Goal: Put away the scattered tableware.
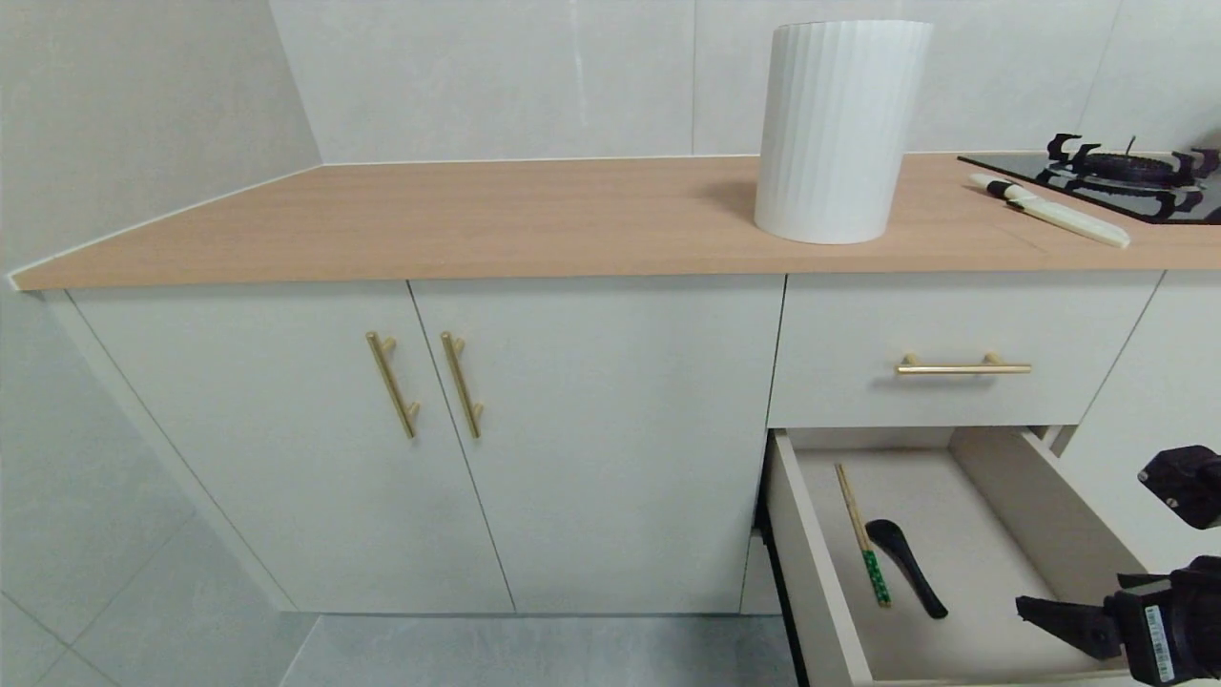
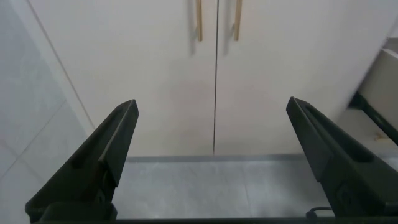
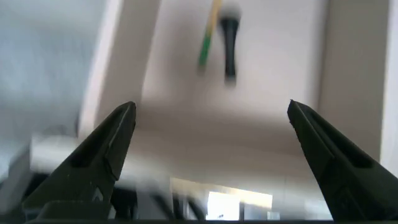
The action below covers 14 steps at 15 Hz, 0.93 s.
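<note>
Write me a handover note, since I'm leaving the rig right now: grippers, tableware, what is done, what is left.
Left gripper: open, empty, facing the closed cabinet doors.
Right gripper: open, empty, above the open drawer.
Done: chopsticks and black spoon lie side by side in the drawer.
Left: a white knife lies on the counter beside the stove; it probably goes in next, then the drawer gets closed.
A white ribbed container stands on the counter.
</note>
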### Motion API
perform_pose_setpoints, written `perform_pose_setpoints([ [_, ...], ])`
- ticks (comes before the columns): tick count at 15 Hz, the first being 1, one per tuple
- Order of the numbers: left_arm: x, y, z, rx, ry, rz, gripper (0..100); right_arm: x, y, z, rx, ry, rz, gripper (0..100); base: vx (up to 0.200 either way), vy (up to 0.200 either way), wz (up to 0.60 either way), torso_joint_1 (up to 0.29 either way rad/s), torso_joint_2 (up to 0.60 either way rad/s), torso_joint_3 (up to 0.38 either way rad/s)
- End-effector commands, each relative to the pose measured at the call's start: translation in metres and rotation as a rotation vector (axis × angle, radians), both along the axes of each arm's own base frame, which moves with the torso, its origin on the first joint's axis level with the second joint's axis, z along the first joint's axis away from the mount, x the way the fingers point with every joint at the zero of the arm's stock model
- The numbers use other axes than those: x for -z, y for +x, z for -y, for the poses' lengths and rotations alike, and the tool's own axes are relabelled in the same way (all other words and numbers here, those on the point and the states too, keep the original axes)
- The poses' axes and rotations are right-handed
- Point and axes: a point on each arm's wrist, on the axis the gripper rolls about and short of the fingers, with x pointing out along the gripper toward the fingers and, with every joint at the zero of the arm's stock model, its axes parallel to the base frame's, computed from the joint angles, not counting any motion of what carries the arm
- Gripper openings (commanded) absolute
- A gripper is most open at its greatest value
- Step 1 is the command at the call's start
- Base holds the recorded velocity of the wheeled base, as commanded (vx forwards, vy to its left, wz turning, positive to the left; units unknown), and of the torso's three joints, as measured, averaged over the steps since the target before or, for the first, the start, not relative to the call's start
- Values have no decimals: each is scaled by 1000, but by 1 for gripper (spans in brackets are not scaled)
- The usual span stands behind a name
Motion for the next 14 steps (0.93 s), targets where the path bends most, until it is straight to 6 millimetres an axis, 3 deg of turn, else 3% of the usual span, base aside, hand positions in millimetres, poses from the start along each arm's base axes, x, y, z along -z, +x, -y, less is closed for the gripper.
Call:
perform_pose_setpoints([
  [1, 0, 0, 0, 0, -1, 0, 100, -1, -4, 1, -2, -1, 2, 100, -200, 0, 0, -2, 2, 7],
  [11, 0, 0, 0, -2, -3, 0, 100, 17, -2, 1, -6, -121, -284, 100, 0, 0, 0, 0, 0, 0],
  [14, 0, 0, 0, -2, -3, 0, 100, 32, 10, -2, -9, -143, -400, 100, 0, 0, 0, 0, 0, 0],
])
